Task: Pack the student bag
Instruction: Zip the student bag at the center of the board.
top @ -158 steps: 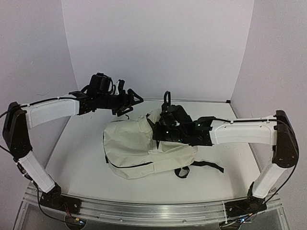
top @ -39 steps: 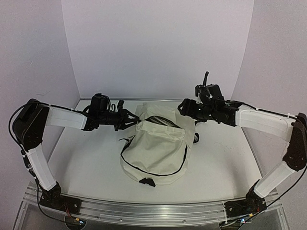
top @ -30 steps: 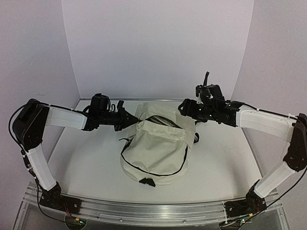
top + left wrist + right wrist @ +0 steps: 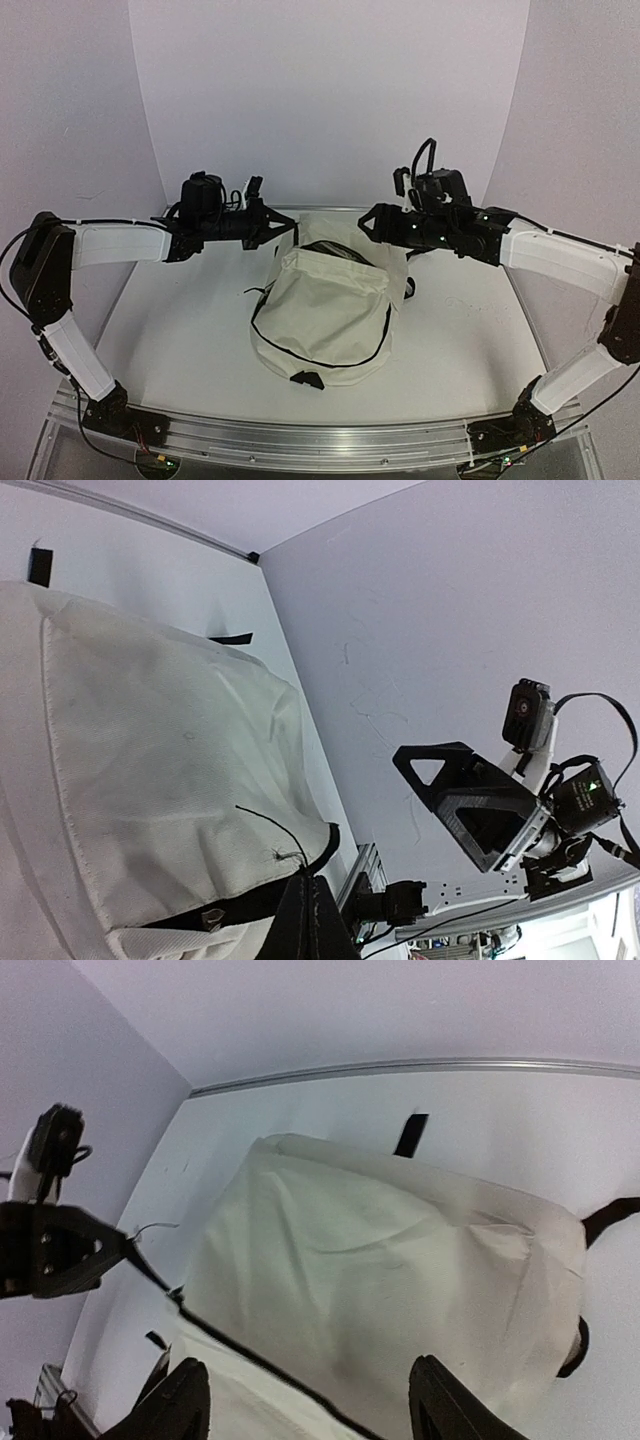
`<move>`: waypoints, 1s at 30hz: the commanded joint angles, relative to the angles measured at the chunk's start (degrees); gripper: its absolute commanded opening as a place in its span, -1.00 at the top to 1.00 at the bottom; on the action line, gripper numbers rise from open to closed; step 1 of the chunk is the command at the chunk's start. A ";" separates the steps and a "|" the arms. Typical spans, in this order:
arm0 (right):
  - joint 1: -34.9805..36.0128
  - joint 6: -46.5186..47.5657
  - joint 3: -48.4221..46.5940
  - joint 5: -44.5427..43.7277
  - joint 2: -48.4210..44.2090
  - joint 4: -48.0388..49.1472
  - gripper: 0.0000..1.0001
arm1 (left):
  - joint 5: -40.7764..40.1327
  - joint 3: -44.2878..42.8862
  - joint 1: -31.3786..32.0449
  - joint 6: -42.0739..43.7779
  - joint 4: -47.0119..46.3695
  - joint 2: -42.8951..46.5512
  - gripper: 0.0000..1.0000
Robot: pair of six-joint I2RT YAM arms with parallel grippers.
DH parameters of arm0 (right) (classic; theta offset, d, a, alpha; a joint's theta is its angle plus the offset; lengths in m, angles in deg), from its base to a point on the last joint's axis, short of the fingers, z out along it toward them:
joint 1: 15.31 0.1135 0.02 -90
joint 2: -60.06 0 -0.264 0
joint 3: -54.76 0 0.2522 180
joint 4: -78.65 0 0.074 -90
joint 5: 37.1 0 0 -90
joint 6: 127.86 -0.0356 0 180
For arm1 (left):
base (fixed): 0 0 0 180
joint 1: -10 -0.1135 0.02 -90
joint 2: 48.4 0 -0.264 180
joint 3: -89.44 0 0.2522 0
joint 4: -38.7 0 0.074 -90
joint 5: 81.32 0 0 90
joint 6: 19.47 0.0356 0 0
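We see the cream bag [image 4: 325,305] lying mid-desk, its far mouth gaping and unzipped. Our left end effector [image 4: 283,222] looks closed on the bag's black zipper edge; our right end effector [image 4: 300,1400] spreads open above the bag. Zipping remains.

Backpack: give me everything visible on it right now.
The backpack is cream fabric with black zipper trim, slumped on the white table between both arms. Its top mouth gapes open, dark inside. Black straps poke out at the right side and near bottom edge. The left gripper holds the backpack's black zipper edge; the right gripper doesn't visibly touch it.
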 commanded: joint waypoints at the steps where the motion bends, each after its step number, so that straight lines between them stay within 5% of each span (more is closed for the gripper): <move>1: 3.35 3.96 -4.78 10.20 1.03 5.12 -0.17 | 2.05 -4.81 1.30 4.40 -2.21 0.57 1.00; 12: 6.21 7.52 -10.32 15.69 11.21 10.73 0.26 | 1.74 -4.38 1.37 4.70 -1.37 1.86 1.00; 30: 5.83 13.28 -19.50 13.62 22.67 11.66 0.47 | -0.88 -3.61 1.37 5.47 1.33 5.01 1.00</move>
